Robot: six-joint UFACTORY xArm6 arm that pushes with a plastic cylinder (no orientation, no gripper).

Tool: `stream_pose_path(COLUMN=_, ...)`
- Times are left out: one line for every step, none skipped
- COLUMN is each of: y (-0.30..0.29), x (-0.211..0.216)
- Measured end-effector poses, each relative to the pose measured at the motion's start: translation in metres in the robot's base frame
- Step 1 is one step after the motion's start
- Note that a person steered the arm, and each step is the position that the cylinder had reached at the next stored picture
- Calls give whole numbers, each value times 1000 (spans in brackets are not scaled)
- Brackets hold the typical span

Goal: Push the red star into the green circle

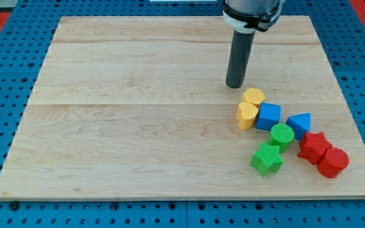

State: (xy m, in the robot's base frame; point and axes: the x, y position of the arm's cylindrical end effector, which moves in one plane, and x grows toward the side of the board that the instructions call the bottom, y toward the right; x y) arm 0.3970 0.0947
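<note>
The red star (313,147) lies at the view's lower right, touching a red cylinder (333,162) on its lower right. The green circle (282,135) is a short green cylinder just to the star's left, with a small gap between them. My tip (235,85) rests on the board above and to the left of the cluster, just above-left of the yellow hexagon-like block (253,97). The tip touches no block.
A yellow heart (247,116), a blue cube (268,116), a blue triangle (300,123) and a green star (267,158) crowd around the green circle. The wooden board (138,114) lies on a blue pegboard table.
</note>
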Motion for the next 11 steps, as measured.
stream_pose_path(y=0, x=0)
stream_pose_path(y=11, x=-4)
stream_pose_path(y=107, x=-32)
stream_pose_path(y=218, x=43)
stream_pose_path(y=250, x=136)
stream_pose_path(y=235, x=181)
stream_pose_path(y=197, x=201)
stream_pose_path(y=150, x=166)
stream_pose_path(y=93, x=136)
stream_pose_path(y=105, x=144)
stream_pose_path(y=184, x=152)
